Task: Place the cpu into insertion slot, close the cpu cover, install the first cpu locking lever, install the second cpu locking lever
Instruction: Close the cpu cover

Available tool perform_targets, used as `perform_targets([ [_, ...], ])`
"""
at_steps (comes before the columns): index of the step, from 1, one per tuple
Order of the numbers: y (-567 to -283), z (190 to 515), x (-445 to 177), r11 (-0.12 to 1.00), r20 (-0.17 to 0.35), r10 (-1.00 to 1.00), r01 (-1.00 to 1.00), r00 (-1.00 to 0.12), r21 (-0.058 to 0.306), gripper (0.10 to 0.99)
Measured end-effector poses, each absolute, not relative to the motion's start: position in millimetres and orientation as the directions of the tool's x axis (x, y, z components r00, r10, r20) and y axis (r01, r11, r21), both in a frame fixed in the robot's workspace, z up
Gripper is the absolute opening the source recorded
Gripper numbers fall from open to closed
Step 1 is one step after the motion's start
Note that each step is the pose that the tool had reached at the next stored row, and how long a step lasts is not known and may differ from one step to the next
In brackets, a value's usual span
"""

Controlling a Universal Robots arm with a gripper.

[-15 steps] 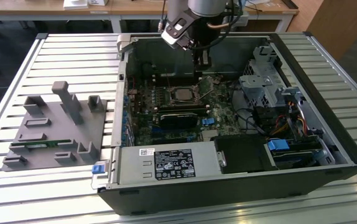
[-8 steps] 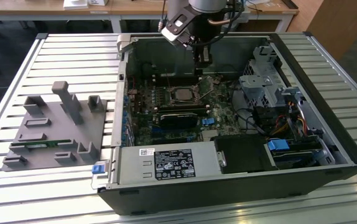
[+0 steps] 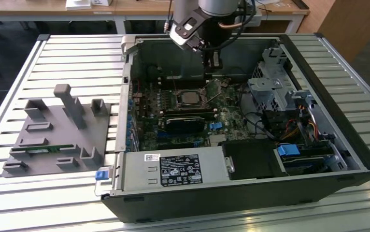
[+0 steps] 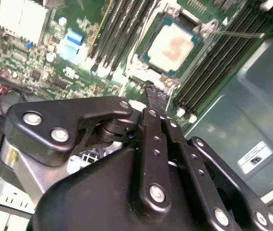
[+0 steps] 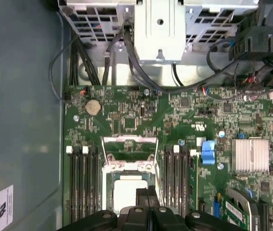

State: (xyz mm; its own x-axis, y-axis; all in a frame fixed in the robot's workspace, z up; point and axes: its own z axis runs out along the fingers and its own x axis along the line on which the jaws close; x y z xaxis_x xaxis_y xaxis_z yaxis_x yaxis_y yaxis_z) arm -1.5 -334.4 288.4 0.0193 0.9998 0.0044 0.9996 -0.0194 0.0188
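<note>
We see the black linkage gripper [image 5: 146, 193] hanging inside the open dark tower computer case [image 3: 198, 198], its two fingers pressed together with nothing between them. In the exterior view the gripper [image 3: 212, 71] sits low over the green circuit board, close to the socket area.

The cpu [image 5: 124, 195], a small flat square chip with a pale silver-grey metal top, lies just beside the fingertips. It is seated flat in the insertion slot [image 5: 109, 190], a square black socket with a metal rim. In the second wrist view the cpu [image 4: 171, 44] is a short way ahead of the clenched gripper [image 4: 155, 96], whose tip hovers near the socket's edge. We cannot tell whether the tip touches the board.

The cpu cover [image 5: 129, 140], a thin silvery square metal frame with a cut-out middle, is swung open. It stands on the far side of the chip from the fingers and does not cover the chip. A thin silvery wire lever [image 4: 237, 33] juts out from the socket's far corner, unlatched.

Long black memory slots [image 5: 83, 183] flank the socket on both sides of the fingers. Farther off to one side sit a blue plastic connector [image 5: 207, 151] and a ribbed silver heatsink [image 5: 250, 155].
</note>
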Motion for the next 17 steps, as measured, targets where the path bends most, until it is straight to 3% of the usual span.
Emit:
perform_targets([
  [17, -332.7, 271.6, 28.8, -0.017, 0.011, 1.0, 1.0, 0.016, 0.008, 0.106],
])
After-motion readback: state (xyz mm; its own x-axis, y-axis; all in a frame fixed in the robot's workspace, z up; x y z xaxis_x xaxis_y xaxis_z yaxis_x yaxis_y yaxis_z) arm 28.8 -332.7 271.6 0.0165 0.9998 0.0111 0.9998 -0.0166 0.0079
